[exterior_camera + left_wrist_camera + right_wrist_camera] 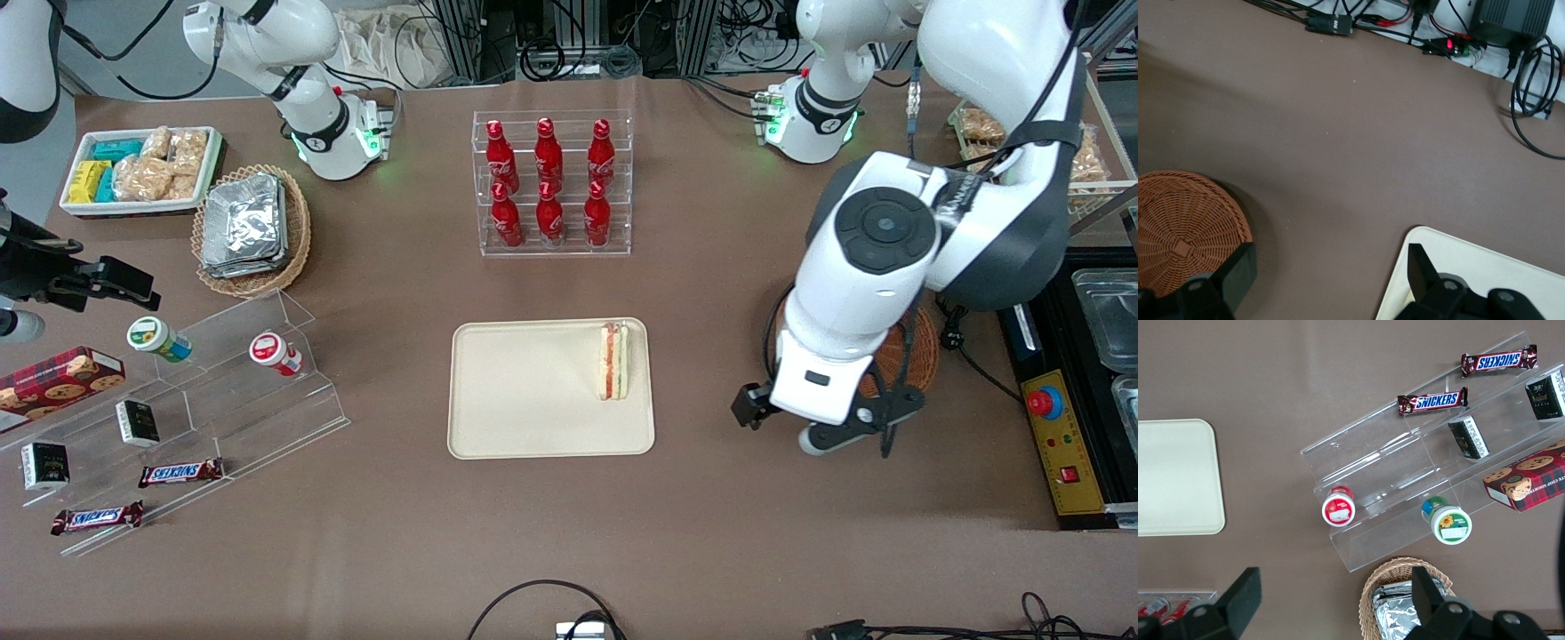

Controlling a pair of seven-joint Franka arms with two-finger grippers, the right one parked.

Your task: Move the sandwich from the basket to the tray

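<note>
Glossy white arm, black joint caps, black pincer [1325, 283].

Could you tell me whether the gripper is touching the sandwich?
Apart. The front view shows bare table between the gripper, beside the basket, and the sandwich on the tray.

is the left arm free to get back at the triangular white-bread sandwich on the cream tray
Probably yes: the sandwich lies uncovered at the cream rectangular tray's edge nearest the gripper, whose open jaws hang over bare table beside it.

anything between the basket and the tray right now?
Only bare brown tablecloth between basket and tray, per the left wrist view. The open, empty pincer hangs above that gap; sandwich lies on the tray.
</note>
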